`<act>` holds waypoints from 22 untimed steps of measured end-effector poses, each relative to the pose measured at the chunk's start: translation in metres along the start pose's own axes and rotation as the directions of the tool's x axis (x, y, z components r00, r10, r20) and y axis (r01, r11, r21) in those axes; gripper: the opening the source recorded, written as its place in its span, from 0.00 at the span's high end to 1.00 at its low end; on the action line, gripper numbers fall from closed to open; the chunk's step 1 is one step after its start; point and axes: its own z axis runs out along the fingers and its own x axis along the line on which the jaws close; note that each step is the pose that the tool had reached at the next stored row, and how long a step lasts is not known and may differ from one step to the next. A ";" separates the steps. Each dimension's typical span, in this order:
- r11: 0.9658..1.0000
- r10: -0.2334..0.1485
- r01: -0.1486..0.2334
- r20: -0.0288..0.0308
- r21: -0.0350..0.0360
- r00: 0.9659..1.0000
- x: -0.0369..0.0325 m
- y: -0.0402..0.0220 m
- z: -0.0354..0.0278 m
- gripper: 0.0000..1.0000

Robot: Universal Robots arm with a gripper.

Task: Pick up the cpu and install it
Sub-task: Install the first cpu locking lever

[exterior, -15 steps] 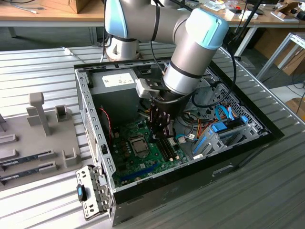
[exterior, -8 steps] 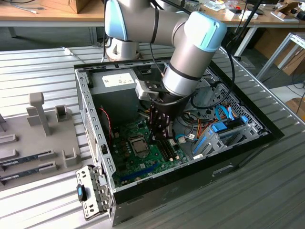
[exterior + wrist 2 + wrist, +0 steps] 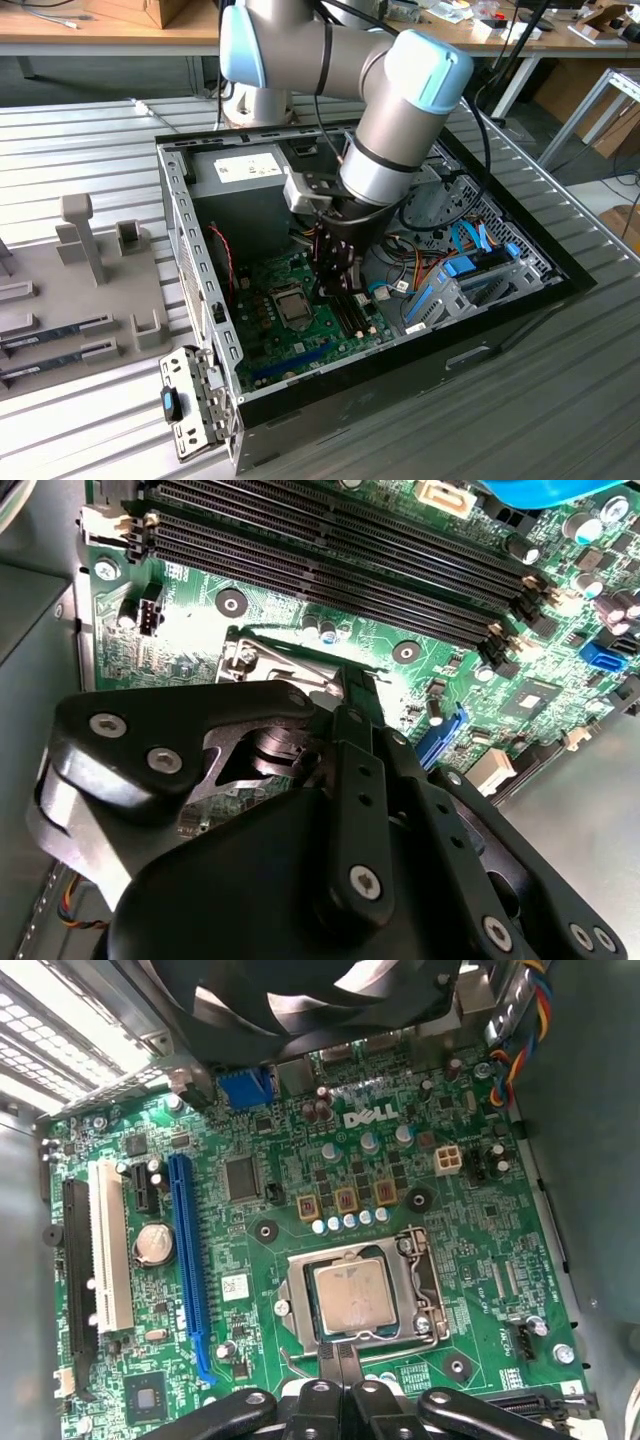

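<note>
Peeking into the open computer case [image 3: 400, 375] from the exterior view: the arm [image 3: 400, 110] reaches down inside it, and the gripper [image 3: 340, 285] hangs low over the green motherboard [image 3: 265, 335].

The cpu [image 3: 292, 303] isn't in the claw. It sits flat in the metal-framed socket [image 3: 425, 1280] on the board, silver top facing up. From the gripper in the exterior view, it's at roughly 8 o'clock and close by.

In the first wrist view the cpu [image 3: 352, 1297] is dead easy to see. The two thin black fingertips [image 3: 330, 1360] are pressed together with nothing between them, and they end right at the socket's edge, just beside the chip. I can't tell whether they actually touch the frame.

The second wrist view looks past the back of the black gripper body [image 3: 350, 715]. The long black memory slots [image 3: 330, 565] run across the board beyond it.

Other stuff:
- The grey power supply [image 3: 245, 170] is at about 11 o'clock from the cpu in the exterior view.
- The blue drive brackets [image 3: 460, 270] are at about 3 o'clock from the gripper.
- A long blue expansion slot [image 3: 185, 1260] and a coin battery [image 3: 153, 1244] sit side by side on the board, well apart from the socket.
- A grey fixture tray [image 3: 60, 290] lies on the ribbed metal table [image 3: 560, 400], at 9 o'clock from the case.
</note>
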 end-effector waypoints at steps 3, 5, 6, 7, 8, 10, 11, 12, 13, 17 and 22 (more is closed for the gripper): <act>1.000 0.000 0.000 0.000 0.000 1.000 0.0004 0.0022 0.0011 0.89; 1.000 0.000 0.000 0.000 0.000 1.000 0.0010 0.0040 0.0017 0.89; 1.000 0.000 0.000 0.000 0.000 1.000 0.0013 0.0049 0.0020 0.89; 1.000 0.000 0.000 0.000 0.000 1.000 0.0015 0.0055 0.0022 0.89; 1.000 0.000 0.000 0.000 0.000 1.000 0.0016 0.0060 0.0024 0.89; 1.000 0.000 0.000 0.000 0.000 1.000 0.0023 0.0060 0.0027 0.89; 1.000 0.000 0.000 0.000 0.000 1.000 0.0027 0.0059 0.0028 0.89; 1.000 0.000 0.000 0.000 0.000 1.000 0.0030 0.0059 0.0028 0.89; 1.000 0.000 0.000 0.000 0.000 1.000 0.0032 0.0062 0.0029 0.89; 1.000 0.000 0.000 0.000 0.000 1.000 0.0054 0.0076 0.0036 0.89; 1.000 0.000 0.000 0.000 0.000 1.000 0.0110 0.0062 0.0045 0.89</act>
